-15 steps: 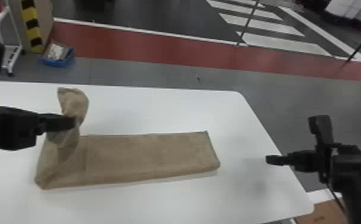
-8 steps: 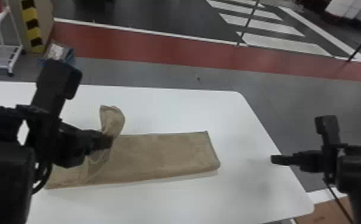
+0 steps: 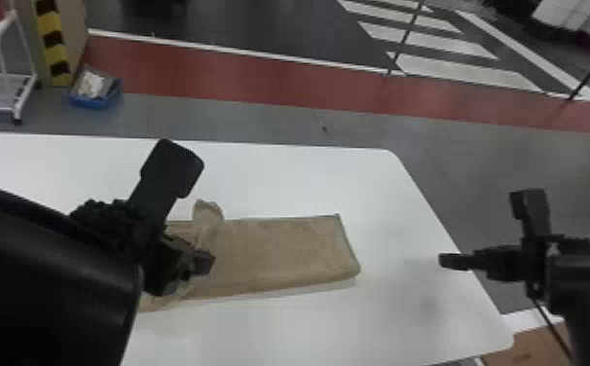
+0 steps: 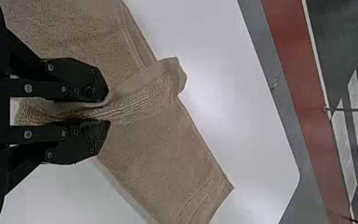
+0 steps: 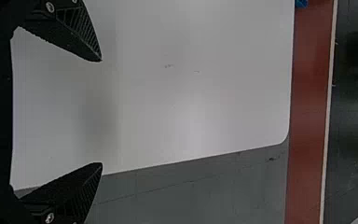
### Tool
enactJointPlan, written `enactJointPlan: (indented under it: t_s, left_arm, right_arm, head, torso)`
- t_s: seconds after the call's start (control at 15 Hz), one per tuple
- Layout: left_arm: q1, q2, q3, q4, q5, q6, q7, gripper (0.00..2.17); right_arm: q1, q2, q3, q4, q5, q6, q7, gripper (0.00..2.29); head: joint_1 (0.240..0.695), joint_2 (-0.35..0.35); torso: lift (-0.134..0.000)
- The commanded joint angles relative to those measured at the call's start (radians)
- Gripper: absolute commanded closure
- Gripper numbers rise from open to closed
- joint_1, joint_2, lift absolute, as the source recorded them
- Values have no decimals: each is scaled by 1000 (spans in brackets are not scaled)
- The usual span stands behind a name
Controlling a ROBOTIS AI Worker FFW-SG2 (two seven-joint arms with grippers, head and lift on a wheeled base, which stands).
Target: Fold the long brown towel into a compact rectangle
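Observation:
In the head view my left gripper (image 3: 205,263) is over the left part of the brown towel (image 3: 279,250), which lies as a long strip across the table. A pinched piece of towel stands up beside the fingers. The left wrist view has the left gripper (image 4: 105,111) starting to open around a bunched fold of the towel (image 4: 154,154), the strip running beneath it. My right gripper (image 3: 454,262) is parked above the table's right edge, away from the towel; in the right wrist view the right gripper (image 5: 101,112) is wide open with nothing between its fingers.
The white table (image 3: 279,180) has a rounded far right corner and a slanting right edge. On the floor beyond are a blue bin (image 3: 92,92) and a white rack (image 3: 2,87). A brown box (image 3: 537,343) sits below the table at the right.
My left gripper has moved right along the strip, carrying the held fold of towel with it. The right arm has barely moved; the strip's right end has stayed put.

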Motion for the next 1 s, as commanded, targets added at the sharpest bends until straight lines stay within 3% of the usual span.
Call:
enactJointPlan:
  t_s: [0.0, 0.27, 0.47, 0.67, 0.93]
  left_arm:
    - [15, -3, -21, -3, 38, 4, -3, -2]
    - [15, -3, -55, -8, 32, 4, -19, 33]
    - [27, -3, -30, -18, 32, -25, -17, 33]
    - [82, -3, 110, -43, 41, -113, -22, 29]
    - [176, -3, 357, -89, 98, -227, -60, 29]
  right_arm:
    - [-1, 0, 0, 0, 0, -1, 0, 87]
    - [-3, 11, 3, -5, 0, 2, 0, 87]
    - [9, 16, 0, -45, -28, 27, 2, 87]
    - [12, 51, 22, -166, -97, 159, 14, 87]
    - [0, 134, 140, -364, -111, 281, 12, 83]
  head:
    - [695, -350]
    - [695, -350]
    - [695, -350]
    - [695, -350]
    - [695, -350]
  torso:
    - [-120]
    - [-120]
    - [-120]
    - [-120]
    - [-120]
